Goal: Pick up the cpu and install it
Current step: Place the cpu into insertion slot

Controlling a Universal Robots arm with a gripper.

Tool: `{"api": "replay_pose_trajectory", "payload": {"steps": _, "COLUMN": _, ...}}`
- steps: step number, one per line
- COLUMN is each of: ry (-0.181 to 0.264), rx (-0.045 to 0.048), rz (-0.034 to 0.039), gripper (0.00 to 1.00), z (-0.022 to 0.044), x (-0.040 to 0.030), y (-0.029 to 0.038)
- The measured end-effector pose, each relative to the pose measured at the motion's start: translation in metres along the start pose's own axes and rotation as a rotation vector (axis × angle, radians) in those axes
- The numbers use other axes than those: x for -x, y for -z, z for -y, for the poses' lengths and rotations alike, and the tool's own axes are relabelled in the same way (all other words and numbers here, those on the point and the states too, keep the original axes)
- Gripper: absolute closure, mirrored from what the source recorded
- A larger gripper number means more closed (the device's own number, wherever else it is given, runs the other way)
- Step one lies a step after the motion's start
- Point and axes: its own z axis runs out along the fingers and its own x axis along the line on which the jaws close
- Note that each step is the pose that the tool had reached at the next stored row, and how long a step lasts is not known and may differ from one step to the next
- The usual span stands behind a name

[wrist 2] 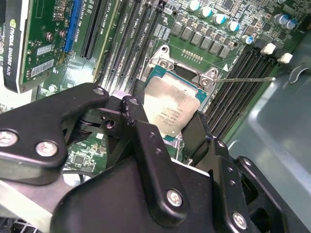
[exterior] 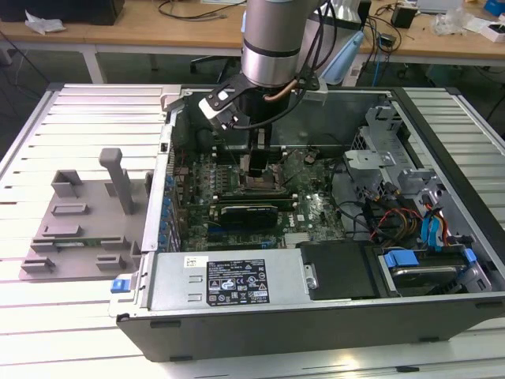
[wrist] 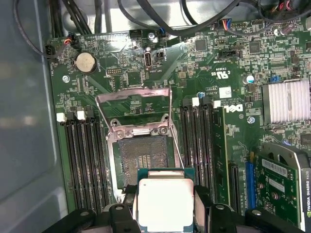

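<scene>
Wooden benches strewn with cables run along the back of the room, and nearer to me a pale slatted surface [exterior: 79, 118] carries an open computer case [exterior: 316, 324]. A grey plastic tray [exterior: 71, 237] lies beside it, toward the exterior view's left. Down inside the case the motherboard [wrist: 214, 73] lies flat, its socket [wrist: 143, 158] bare and its load plate [wrist: 133, 102] tipped up out of the way.

The cpu [wrist: 165, 204] is pinched between the two black fingers [wrist: 125, 208] of the gripper [wrist: 165, 211], which is clamped on its opposite edges. It hangs level, metal top up, over the side of the socket away from the raised plate and, as far as I can judge, not seated. I'd call it light and rigid but delicate (the underside contacts and the socket pins forgive nothing). Its smooth lid could slip, so the thin green edges are the right place to hold it, as here.

The arm [exterior: 272, 39] comes straight down into the case in the exterior view, wrist vertical, gripper pointing at the board
</scene>
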Motion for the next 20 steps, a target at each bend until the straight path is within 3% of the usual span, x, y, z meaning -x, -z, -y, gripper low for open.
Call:
{"api": "replay_pose_trajectory", "payload": {"steps": 10, "ry": -0.06, "rx": -0.0013, "rz": -0.0025, "gripper": 0.45, "z": 0.0, "x": 0.0, "y": -0.0001}}
{"api": "replay_pose_trajectory", "payload": {"steps": 13, "ry": -0.139, "rx": -0.0031, "rz": -0.0057, "gripper": 0.45, "z": 0.0, "x": 0.0, "y": -0.0002}}
{"api": "replay_pose_trajectory", "payload": {"steps": 20, "ry": -0.17, "rx": -0.0038, "rz": -0.007, "gripper": 0.45, "z": 0.0, "x": 0.0, "y": -0.0003}}
